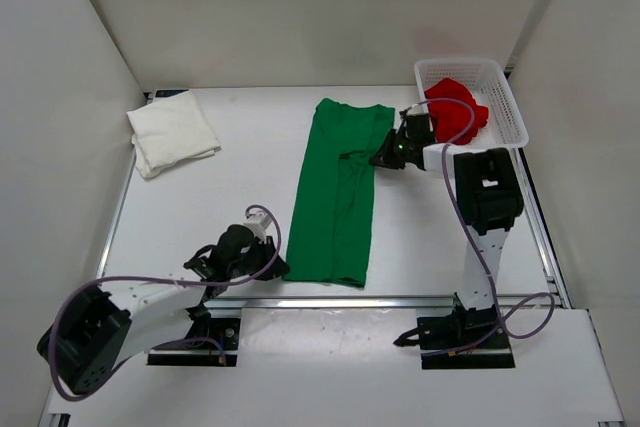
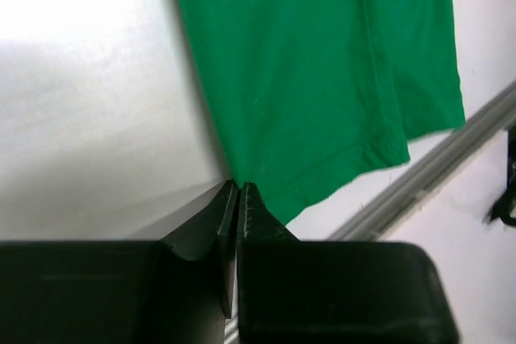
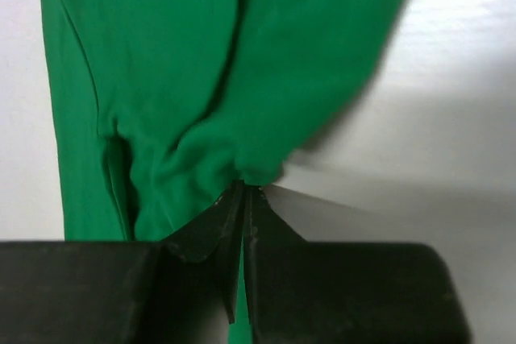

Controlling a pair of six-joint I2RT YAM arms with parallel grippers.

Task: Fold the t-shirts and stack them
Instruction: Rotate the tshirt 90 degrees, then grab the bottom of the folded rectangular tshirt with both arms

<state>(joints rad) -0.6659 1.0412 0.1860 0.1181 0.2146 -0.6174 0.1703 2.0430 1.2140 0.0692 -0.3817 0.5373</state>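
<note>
Tabletop [image 1: 240, 182]: green shirt [image 1: 335, 197] between white shirt [image 1: 172, 132], basket [image 1: 516, 112].

Top view: fixed high above and behind both arm bases, looking down and forward over the whole white surface [image 1: 200, 217], side walls included; the farthest view.
Left wrist view: sits just behind the left end effector [image 2: 239, 187], low over the surface, facing the near hem of the bright green cloth shirt [image 2: 322, 62]; very close.
Right wrist view: sits just behind the right end effector [image 3: 244, 191], facing the shirt's bunched far part; very close.
Shared: all three views see the shirt; the wrist views show opposite ends of it.
</note>
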